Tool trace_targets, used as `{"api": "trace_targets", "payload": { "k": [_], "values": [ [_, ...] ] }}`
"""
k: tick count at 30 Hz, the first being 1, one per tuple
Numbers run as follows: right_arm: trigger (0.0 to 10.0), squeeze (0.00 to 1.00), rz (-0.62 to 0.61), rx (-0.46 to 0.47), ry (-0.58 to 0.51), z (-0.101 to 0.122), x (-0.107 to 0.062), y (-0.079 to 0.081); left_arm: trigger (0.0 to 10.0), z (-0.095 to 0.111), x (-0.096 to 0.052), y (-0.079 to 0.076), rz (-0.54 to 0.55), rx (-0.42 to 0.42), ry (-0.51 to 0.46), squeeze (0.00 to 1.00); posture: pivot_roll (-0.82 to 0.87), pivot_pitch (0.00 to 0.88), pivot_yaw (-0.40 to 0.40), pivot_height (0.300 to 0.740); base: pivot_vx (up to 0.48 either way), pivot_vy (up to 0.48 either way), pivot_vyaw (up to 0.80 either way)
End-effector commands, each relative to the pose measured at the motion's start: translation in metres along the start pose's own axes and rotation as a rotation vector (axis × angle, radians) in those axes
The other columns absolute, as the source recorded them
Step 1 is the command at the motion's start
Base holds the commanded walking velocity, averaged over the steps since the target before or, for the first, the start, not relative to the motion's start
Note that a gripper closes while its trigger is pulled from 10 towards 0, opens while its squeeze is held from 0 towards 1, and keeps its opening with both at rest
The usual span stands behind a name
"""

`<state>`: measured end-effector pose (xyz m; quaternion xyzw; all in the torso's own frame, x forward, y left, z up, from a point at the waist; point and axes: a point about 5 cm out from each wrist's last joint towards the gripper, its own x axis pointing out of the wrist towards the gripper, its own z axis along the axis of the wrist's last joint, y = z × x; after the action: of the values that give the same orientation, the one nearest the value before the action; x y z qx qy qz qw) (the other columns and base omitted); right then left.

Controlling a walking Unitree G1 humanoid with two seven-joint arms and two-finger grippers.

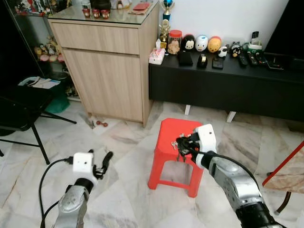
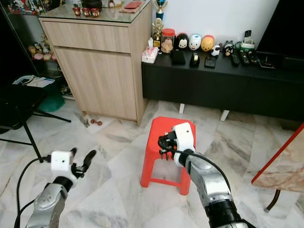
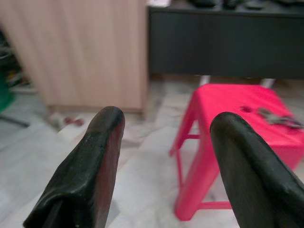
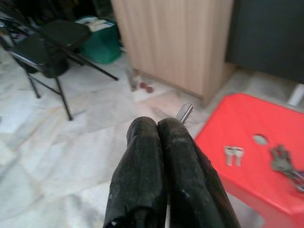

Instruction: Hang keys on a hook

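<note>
The right pincer (image 1: 183, 144) is hovering over the near-left part of a red plastic stool (image 1: 166, 137), its two black fingers (image 4: 161, 161) pressing tight together on a silvery key blade (image 4: 185, 113) that is sticking out past the tips. More keys are dangling under it in the head views, a small dark bunch (image 2: 164, 151) against the stool's seat (can't tell how many). In the right wrist view, a pair of small silver keys (image 4: 232, 154) is lying flat on the seat beside the round hole in the middle, and a darker bunch (image 4: 285, 164) is lying near the seat's edge, apart from the pair.

The left pincer (image 1: 103, 164) is hanging low over the marble floor (image 1: 123, 190), well to the left of the stool, w/ its fingers (image 3: 90, 171) standing wide apart and nothing between them. A black cable (image 1: 45, 175) is looping off the left arm.

Behind the stool, a tall wooden cabinet (image 1: 109, 71) is standing next to a long black worktop (image 1: 223, 85) crowded w/ round figurines, a jar and remotes. A black folding chair (image 1: 21, 114) is sitting off to the left, and two small red things (image 1: 101, 124) are lying on the floor at the cabinet's foot.
</note>
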<state>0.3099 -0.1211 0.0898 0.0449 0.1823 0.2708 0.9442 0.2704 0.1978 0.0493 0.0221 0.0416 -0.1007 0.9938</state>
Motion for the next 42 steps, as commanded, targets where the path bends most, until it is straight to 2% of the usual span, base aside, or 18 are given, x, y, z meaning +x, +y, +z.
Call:
{"api": "trace_targets", "payload": {
  "k": [1, 2, 4, 5, 7, 10, 24, 31, 42],
  "values": [
    [10.0, 0.0, 0.057, -0.001, -0.034, 0.015, 0.005, 0.012, 10.0, 0.003, 0.0, -0.007, -0.06, -0.002, 0.0, 0.0, -0.01, 0.0, -0.05, 0.74, 0.0, 0.0, 0.0],
    [10.0, 0.0, 0.09, 0.005, -0.04, 0.018, 0.007, 0.02, 10.0, 0.006, 0.0, -0.013, -0.096, -0.002, -0.003, 0.0, -0.01, 0.0, -0.052, 0.74, 0.0, 0.0, 0.0],
    [10.0, 0.0, 0.108, 0.01, -0.043, 0.018, 0.008, 0.025, 10.0, 0.007, 0.0, -0.016, -0.114, 0.005, -0.003, 0.0, -0.01, 0.0, -0.053, 0.74, 0.0, 0.0, 0.0],
    [10.0, 0.0, 0.148, 0.014, -0.043, 0.019, 0.011, 0.034, 10.0, 0.009, 0.0, -0.022, -0.152, 0.005, -0.001, 0.0, 0.0, 0.0, -0.054, 0.74, 0.0, 0.0, 0.0],
    [10.0, 0.0, 0.173, 0.015, -0.038, 0.019, 0.013, 0.04, 10.0, 0.011, 0.0, -0.026, -0.176, 0.001, 0.003, 0.0, 0.0, 0.0, -0.054, 0.74, 0.0, 0.0, 0.0],
    [10.0, 0.0, 0.236, 0.009, -0.043, 0.024, 0.02, 0.058, 10.0, 0.014, 0.0, -0.034, -0.254, 0.03, 0.022, 0.0, 0.0, 0.0, -0.055, 0.74, 0.0, 0.0, 0.0],
    [10.0, 0.0, 0.25, 0.041, -0.079, 0.041, 0.035, 0.083, 10.0, 0.015, -0.009, -0.045, -0.376, 0.079, 0.106, 0.0, 0.01, 0.0, -0.058, 0.74, 0.0, 0.0, 0.0],
    [10.0, 0.0, 0.256, 0.052, -0.107, 0.052, 0.041, 0.09, 10.0, 0.017, -0.008, -0.045, -0.362, 0.097, 0.103, 0.0, 0.01, 0.0, -0.061, 0.74, 0.0, 0.0, 0.0],
    [10.0, 0.0, 0.25, 0.065, -0.1, 0.05, 0.041, 0.092, 10.0, 0.018, -0.007, -0.046, -0.327, 0.093, 0.093, 0.0, 0.01, 0.0, -0.068, 0.74, 0.0, 0.0, 0.0]
  ]
}}
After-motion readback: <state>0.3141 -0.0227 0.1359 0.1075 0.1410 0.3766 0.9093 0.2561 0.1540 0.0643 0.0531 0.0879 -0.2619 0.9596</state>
